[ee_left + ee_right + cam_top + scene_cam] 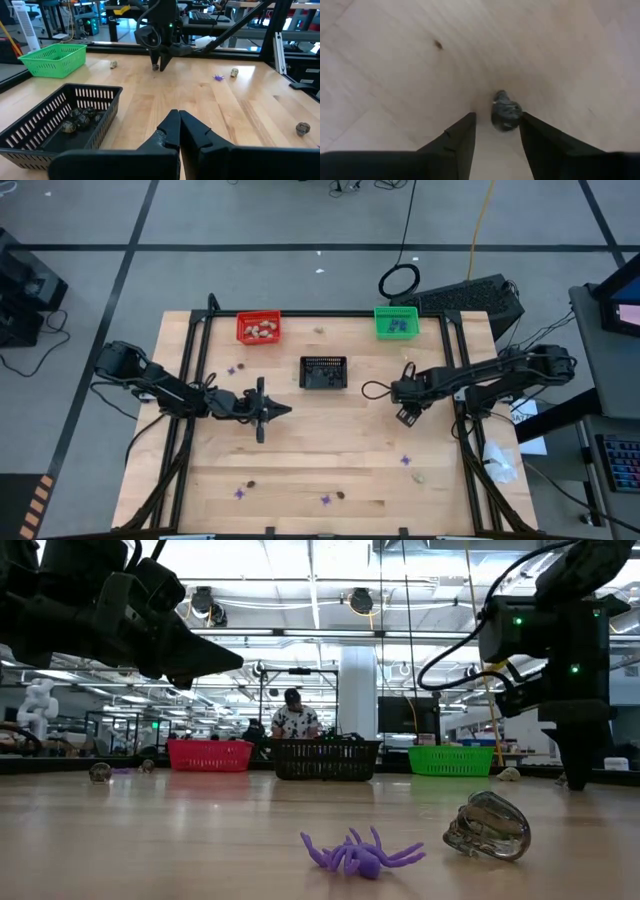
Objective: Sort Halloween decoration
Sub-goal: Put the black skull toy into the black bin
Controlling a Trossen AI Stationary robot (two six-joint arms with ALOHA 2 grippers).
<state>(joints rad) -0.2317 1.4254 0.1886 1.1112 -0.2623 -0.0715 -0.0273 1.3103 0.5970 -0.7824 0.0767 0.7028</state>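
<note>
Dark glossy skull trinket sits between right gripper fingers, apart; next close, carry to 10 o'clock black plastic basket. Left gripper together, idle.

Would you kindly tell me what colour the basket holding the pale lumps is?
Red. The basket with the pale lumps shows best in the high view.

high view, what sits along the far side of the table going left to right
red basket → black basket, set a little nearer → green basket
</note>
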